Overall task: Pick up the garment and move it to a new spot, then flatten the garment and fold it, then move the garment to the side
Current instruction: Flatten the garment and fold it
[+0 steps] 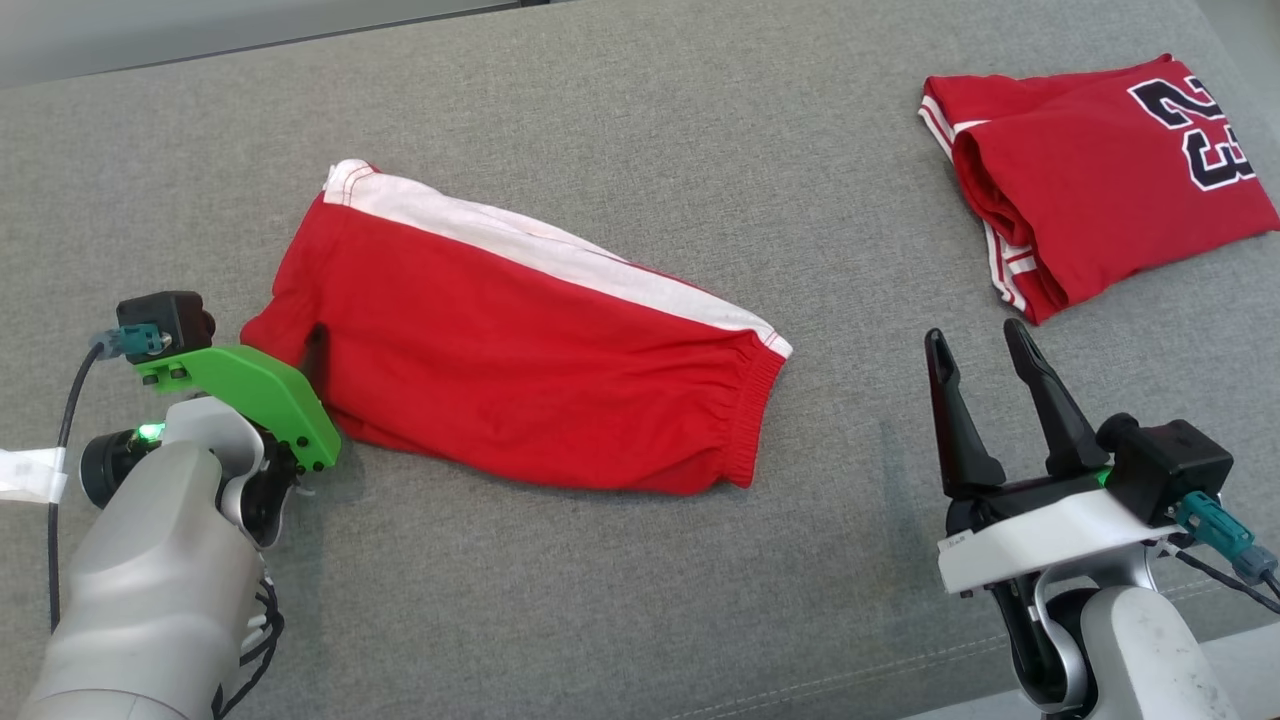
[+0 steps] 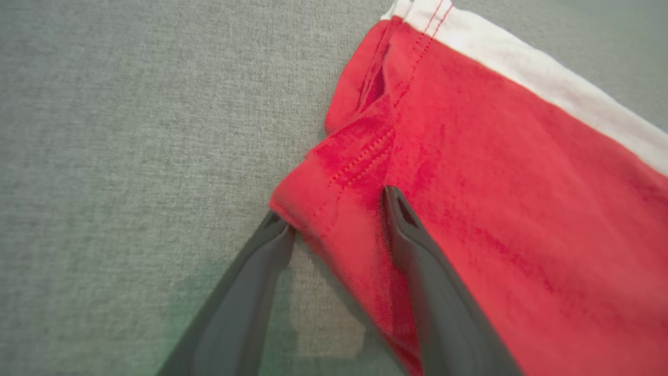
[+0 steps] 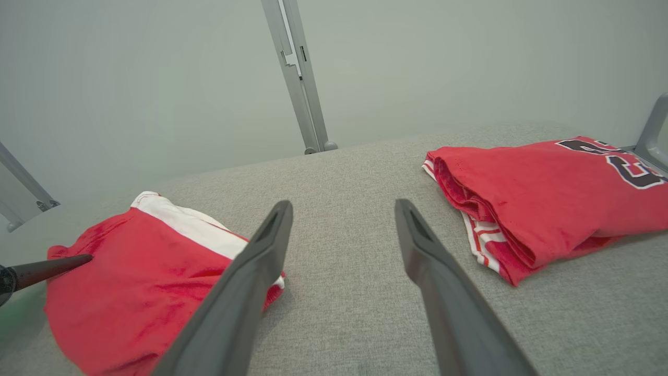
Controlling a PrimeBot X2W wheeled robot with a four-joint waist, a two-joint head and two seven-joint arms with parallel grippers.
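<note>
Shorts [image 1: 520, 370] left on cushion [image 1: 640, 130], jersey [image 1: 1100, 180] far right.

Bare grey fabric surface [image 1: 860, 250] lies open between the red shorts [image 1: 520, 370] and the folded red jersey [image 1: 1100, 180], which occupies the far right corner.

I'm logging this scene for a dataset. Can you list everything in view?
shorts: one, red with a white side stripe, lying flat on the left of the cushion
jersey: one, red with a dark number and white trim, folded, far right of the cushion
cushion: one, grey fabric, under both garments
bars: three, grey metal, beyond the cushion's far edge and sides
left gripper: one, dark jaws open astride the shorts' left corner, one on the cloth and one at its edge
right gripper: one, dark jaws open and empty, over bare cushion right of the shorts
</note>
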